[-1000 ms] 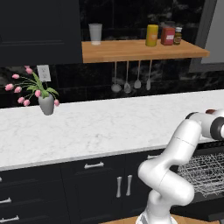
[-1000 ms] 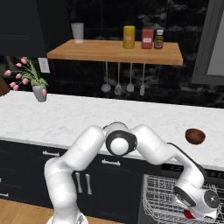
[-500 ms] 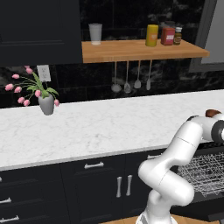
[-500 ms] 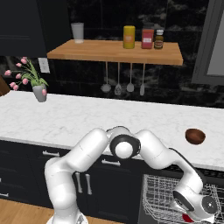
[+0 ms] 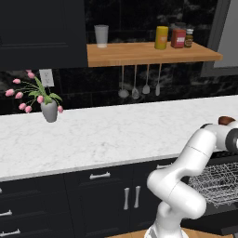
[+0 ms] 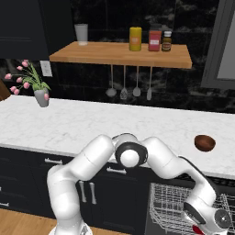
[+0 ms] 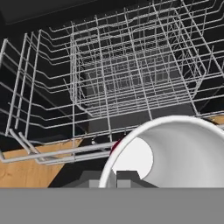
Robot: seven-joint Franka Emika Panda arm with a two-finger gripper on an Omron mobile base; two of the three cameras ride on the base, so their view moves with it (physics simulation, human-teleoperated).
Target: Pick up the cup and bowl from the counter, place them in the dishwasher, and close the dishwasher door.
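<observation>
My gripper (image 7: 116,178) is shut on the cup (image 7: 170,151), which is white inside with a red outer wall; its rim fills the lower right of the hand view. The cup hangs just above the grey wire rack (image 7: 131,74) of the open black dishwasher (image 6: 172,206). From the right base view, the gripper (image 6: 209,222) is low at the right over the rack, with a sliver of the red cup (image 6: 197,229) under it. The brown bowl (image 6: 204,142) sits on the white marble counter (image 6: 114,124), at its right end (image 5: 226,120). The dishwasher door lies open beneath the rack.
A vase of pink flowers (image 5: 49,109) stands at the counter's left. Above it, a wooden shelf (image 5: 148,52) holds a glass and jars, with utensils (image 5: 139,88) hanging below. Dark cabinets with silver handles (image 5: 100,175) sit left of the dishwasher. Wooden floor (image 7: 26,173) shows beneath the rack.
The hand with the cup has sunk slightly lower over the rack, and the arm's elbow has swung a little to the right. The bowl has not moved.
</observation>
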